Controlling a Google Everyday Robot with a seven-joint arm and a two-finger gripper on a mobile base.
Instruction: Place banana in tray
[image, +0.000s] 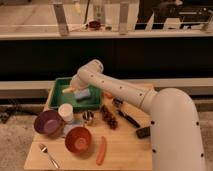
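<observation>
The pincer (74, 88) clamps the banana (67, 90) — over the tray (56, 96).

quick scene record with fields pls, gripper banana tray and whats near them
gripper: over the left part of the tray, fingers shut on the banana
banana: pale yellow, sticks out left of the gripper, not yet laid down
tray: green, holds a light blue object
in front of tray: cream cup, purple bowl, orange bowl
near edge: fork, orange stick
</observation>
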